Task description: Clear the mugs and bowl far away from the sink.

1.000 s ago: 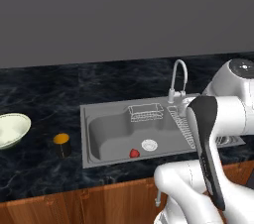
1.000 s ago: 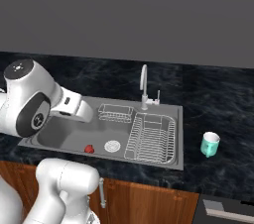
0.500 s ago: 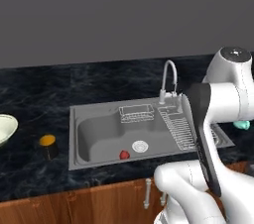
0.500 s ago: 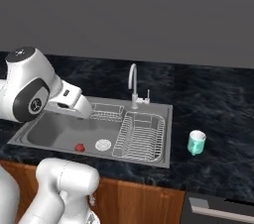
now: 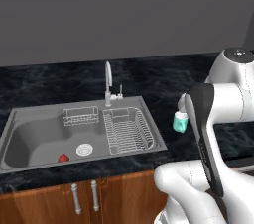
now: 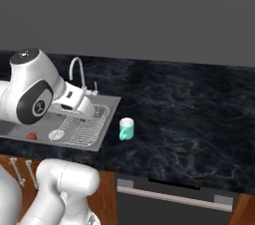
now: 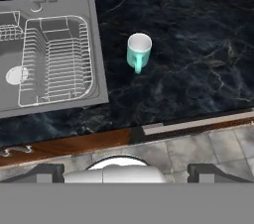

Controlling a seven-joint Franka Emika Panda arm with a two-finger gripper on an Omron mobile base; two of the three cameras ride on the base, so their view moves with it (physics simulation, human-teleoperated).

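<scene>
A pale teal mug stands upright on the black counter, just right of the sink, handle toward the counter's front edge. The same mug sits beside the sink's right rim, and the arm covers at most the mug's edge in the left base view. The grey steel sink holds a wire basket, a draining rack and a faucet. My gripper hangs high over the counter's front edge, open, with nothing between its fingers. The bowl is out of view.
A small red thing lies in the basin by the drain. Black marble counter stretches to the right of the mug. Wooden cabinet doors and a dark appliance front run below the counter edge.
The base has driven right, so the whole scene slid left: the bowl and the small orange-topped thing left the views, and the teal mug came in toward the middle. The gripper stays open.
</scene>
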